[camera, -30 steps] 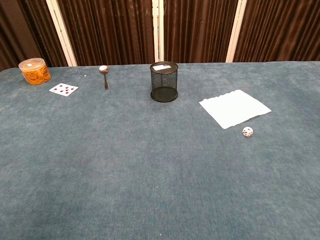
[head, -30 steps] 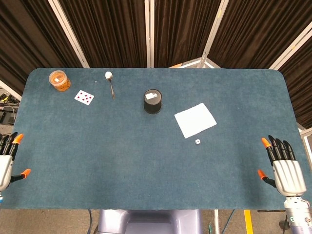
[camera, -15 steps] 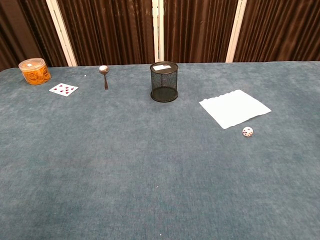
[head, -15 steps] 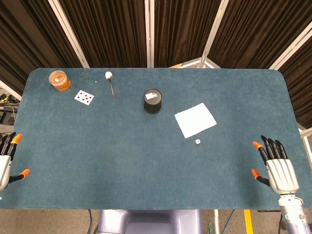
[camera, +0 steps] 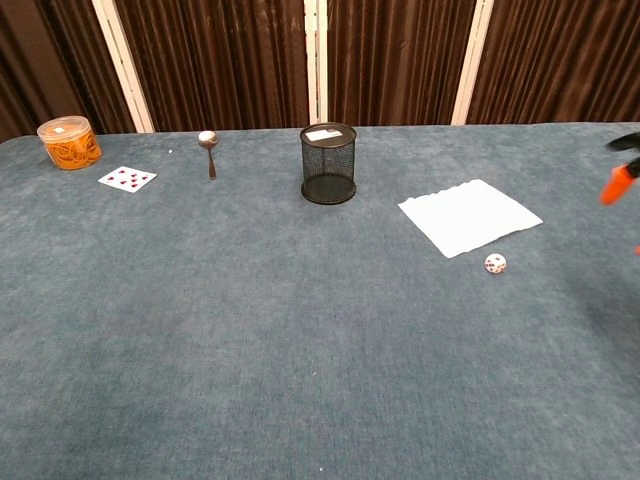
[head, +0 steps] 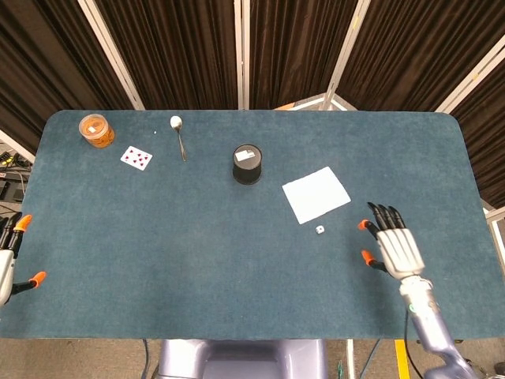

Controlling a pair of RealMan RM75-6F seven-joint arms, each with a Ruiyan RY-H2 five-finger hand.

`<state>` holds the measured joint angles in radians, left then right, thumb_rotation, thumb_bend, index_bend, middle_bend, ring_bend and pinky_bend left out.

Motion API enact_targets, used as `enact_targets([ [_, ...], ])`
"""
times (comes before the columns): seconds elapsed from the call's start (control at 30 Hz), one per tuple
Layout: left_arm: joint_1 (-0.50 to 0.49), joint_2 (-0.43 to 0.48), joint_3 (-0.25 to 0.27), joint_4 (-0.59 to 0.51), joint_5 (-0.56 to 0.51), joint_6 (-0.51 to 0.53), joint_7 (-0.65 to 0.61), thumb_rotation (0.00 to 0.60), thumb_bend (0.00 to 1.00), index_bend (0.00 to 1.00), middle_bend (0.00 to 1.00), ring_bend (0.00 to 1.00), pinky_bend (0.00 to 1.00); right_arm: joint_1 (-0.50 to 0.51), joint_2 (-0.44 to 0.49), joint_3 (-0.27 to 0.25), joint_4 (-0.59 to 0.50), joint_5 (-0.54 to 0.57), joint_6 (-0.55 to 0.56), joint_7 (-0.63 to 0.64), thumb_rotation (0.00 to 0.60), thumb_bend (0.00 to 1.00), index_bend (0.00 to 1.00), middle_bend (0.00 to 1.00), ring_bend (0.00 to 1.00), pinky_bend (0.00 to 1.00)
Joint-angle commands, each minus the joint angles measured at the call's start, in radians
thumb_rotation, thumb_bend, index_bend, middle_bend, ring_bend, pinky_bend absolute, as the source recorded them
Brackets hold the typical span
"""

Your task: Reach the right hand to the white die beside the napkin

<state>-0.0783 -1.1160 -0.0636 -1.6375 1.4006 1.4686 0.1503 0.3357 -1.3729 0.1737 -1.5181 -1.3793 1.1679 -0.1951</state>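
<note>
The small white die (head: 319, 230) (camera: 495, 264) lies on the blue table just in front of the near edge of the white napkin (head: 316, 194) (camera: 470, 216). My right hand (head: 394, 246) hovers over the table to the right of the die, a short gap away, fingers spread and holding nothing. In the chest view only an orange fingertip (camera: 619, 183) of it shows at the right edge. My left hand (head: 9, 257) is at the far left edge, off the table, fingers apart and empty.
A black mesh cup (head: 247, 164) (camera: 328, 163) stands left of the napkin. Farther left lie a spoon (head: 179, 136) (camera: 209, 150), a playing card (head: 136, 157) (camera: 127, 179) and an orange-filled jar (head: 95, 130) (camera: 69, 142).
My right hand has swung in from the table's right edge toward the die. The left hand has slipped slightly farther out of view at the left.
</note>
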Motion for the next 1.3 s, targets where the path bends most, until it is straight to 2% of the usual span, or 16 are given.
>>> enact_targets([
  [0.03,-0.001,0.001,-0.002,-0.001,-0.005,-0.002,-0.001,0.600,0.00,0.00,0.00,0.00,0.00,0.068,-0.069,0.045,0.046,0.084,-0.078,-0.040,0.600,0.25,0.39,0.06,0.00,0.00],
  [0.33,-0.007,-0.002,-0.009,0.008,-0.024,-0.019,-0.008,0.600,0.00,0.00,0.00,0.00,0.00,0.151,-0.179,0.062,0.164,0.190,-0.176,-0.072,0.600,0.24,0.38,0.06,0.00,0.00],
  [0.6,-0.014,-0.005,-0.016,0.027,-0.044,-0.038,-0.024,0.600,0.00,0.00,0.00,0.00,0.00,0.198,-0.266,0.059,0.264,0.204,-0.205,-0.041,0.600,0.25,0.44,0.10,0.00,0.00],
  [0.9,-0.019,-0.003,-0.015,0.027,-0.045,-0.048,-0.035,0.600,0.00,0.00,0.00,0.00,0.00,0.232,-0.314,0.056,0.340,0.221,-0.233,-0.026,0.600,0.25,0.43,0.10,0.00,0.00],
  [1.07,-0.022,-0.005,-0.016,0.032,-0.048,-0.054,-0.041,0.600,0.00,0.00,0.00,0.00,0.00,0.241,-0.331,0.051,0.363,0.225,-0.237,-0.014,0.600,0.29,0.46,0.12,0.00,0.00],
  [1.2,-0.023,-0.006,-0.015,0.032,-0.044,-0.053,-0.041,0.600,0.00,0.00,0.00,0.00,0.00,0.244,-0.344,0.045,0.377,0.209,-0.223,0.002,0.600,0.38,0.54,0.17,0.00,0.00],
  [1.3,-0.024,-0.007,-0.013,0.031,-0.041,-0.053,-0.040,0.600,0.00,0.00,0.00,0.00,0.00,0.243,-0.341,0.043,0.367,0.198,-0.206,0.008,0.600,0.40,0.56,0.19,0.00,0.00],
])
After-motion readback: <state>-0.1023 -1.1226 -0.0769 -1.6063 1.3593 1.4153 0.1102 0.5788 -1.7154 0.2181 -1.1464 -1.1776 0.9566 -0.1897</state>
